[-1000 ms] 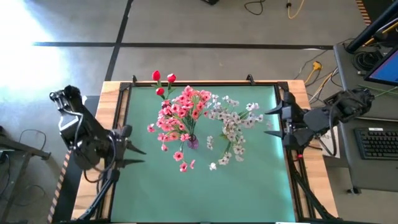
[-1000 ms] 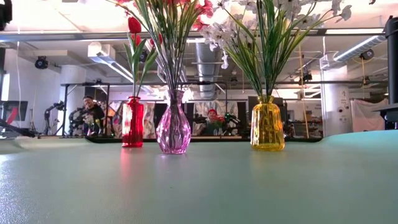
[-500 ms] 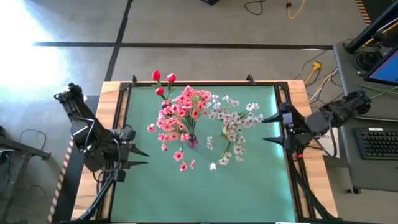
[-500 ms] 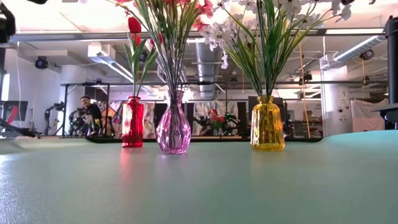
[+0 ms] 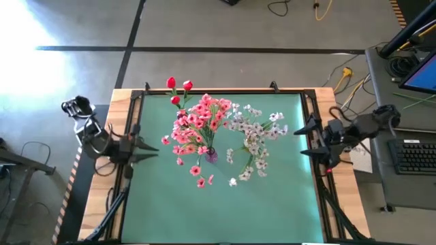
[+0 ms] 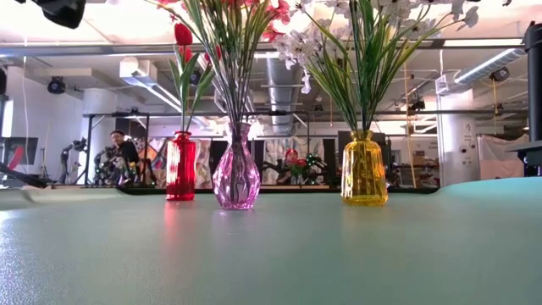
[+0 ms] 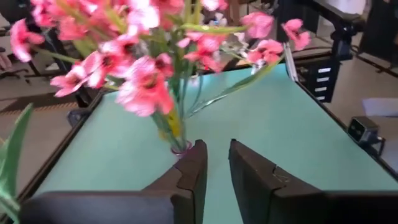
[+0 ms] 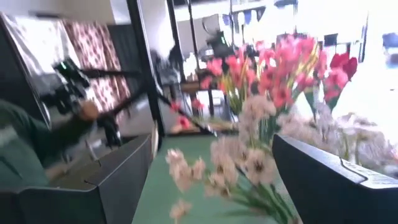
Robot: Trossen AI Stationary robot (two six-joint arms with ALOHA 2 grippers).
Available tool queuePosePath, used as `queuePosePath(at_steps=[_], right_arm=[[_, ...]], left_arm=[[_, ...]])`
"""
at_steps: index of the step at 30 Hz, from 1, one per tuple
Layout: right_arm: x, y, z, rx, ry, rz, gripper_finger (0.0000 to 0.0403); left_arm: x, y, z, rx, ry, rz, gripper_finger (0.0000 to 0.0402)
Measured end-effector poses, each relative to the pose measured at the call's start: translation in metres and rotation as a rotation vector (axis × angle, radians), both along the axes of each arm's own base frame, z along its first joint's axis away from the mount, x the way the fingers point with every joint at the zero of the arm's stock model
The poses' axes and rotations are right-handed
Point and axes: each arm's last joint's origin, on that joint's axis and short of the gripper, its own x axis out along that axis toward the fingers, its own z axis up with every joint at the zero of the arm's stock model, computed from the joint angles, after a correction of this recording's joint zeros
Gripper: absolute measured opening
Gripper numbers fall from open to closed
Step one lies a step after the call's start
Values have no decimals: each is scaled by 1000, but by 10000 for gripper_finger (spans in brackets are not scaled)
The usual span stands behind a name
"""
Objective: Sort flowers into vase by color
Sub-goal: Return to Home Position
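Observation:
Three vases stand in a row on the green table. A red vase (image 6: 180, 166) holds red flowers (image 5: 178, 88). A pink vase (image 6: 236, 167) holds pink flowers (image 5: 197, 126). A yellow vase (image 6: 364, 168) holds white flowers (image 5: 255, 136). My left gripper (image 5: 151, 148) is at the table's left edge, pointing at the pink flowers (image 7: 143, 62); its fingers (image 7: 217, 162) stand a narrow gap apart and hold nothing. My right gripper (image 5: 301, 141) is at the table's right edge, wide open (image 8: 214, 180) and empty, facing the white flowers (image 8: 249, 168).
The table has a black frame (image 5: 136, 102) and wooden borders. A desk with a keyboard (image 5: 415, 156) stands to the right. People sit at benches in the room behind the table (image 6: 123, 157). Bare green table surface lies at the near side (image 5: 225, 211).
My left gripper has gone toward the table's far edge along the left side, and its arm has folded back. My right arm has shifted slightly toward the near side. The vases and flowers have stayed still.

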Motion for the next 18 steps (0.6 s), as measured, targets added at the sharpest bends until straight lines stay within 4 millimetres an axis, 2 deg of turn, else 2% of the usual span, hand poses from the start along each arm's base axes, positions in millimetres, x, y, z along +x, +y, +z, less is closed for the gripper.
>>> queuePosePath(at_steps=[5, 13, 18], right_arm=[[12, 6, -14, -7, -27, 4, 327], [31, 14, -33, -25, -11, -6, 327], [35, 12, -37, -29, -21, -20, 327]], left_arm=[[-10, 12, -12, -18, -44, 6, 37], [-18, 21, -13, -58, -170, -1, 35], [-18, 23, -17, -70, -198, 73, 35]])
